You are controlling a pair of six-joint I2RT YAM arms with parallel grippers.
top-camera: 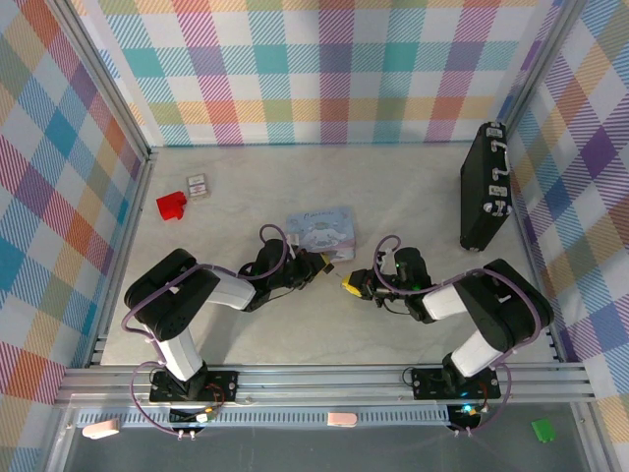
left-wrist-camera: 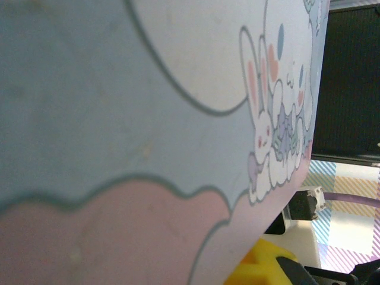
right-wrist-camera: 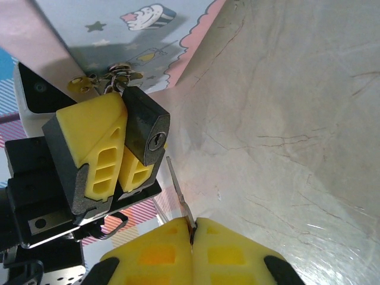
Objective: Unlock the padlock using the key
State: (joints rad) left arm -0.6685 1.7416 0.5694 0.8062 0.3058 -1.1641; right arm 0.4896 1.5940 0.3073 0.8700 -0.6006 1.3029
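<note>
The small black padlock (right-wrist-camera: 145, 122) hangs with its keyhole end toward my right wrist camera, pinched between the yellow fingers (right-wrist-camera: 89, 148) of my left gripper (top-camera: 327, 260), which is shut on it. Its silvery shackle (right-wrist-camera: 122, 74) points up toward the pale blue tin (right-wrist-camera: 136, 35). My right gripper (right-wrist-camera: 193, 224) is shut on the slim silvery key (right-wrist-camera: 179, 191). The key's blade sticks up and left, and its tip ends just below and right of the keyhole, apart from it. From above, the two grippers meet near the table's middle, with the right gripper (top-camera: 356, 285) just right of the left one.
The pale blue cartoon tin (top-camera: 322, 228) lies right behind the grippers, and its lid (left-wrist-camera: 148, 119) sits close to the left wrist camera. A big black case (top-camera: 485, 187) stands at the right wall. A red block (top-camera: 172, 205) and a small card (top-camera: 198, 186) lie far left.
</note>
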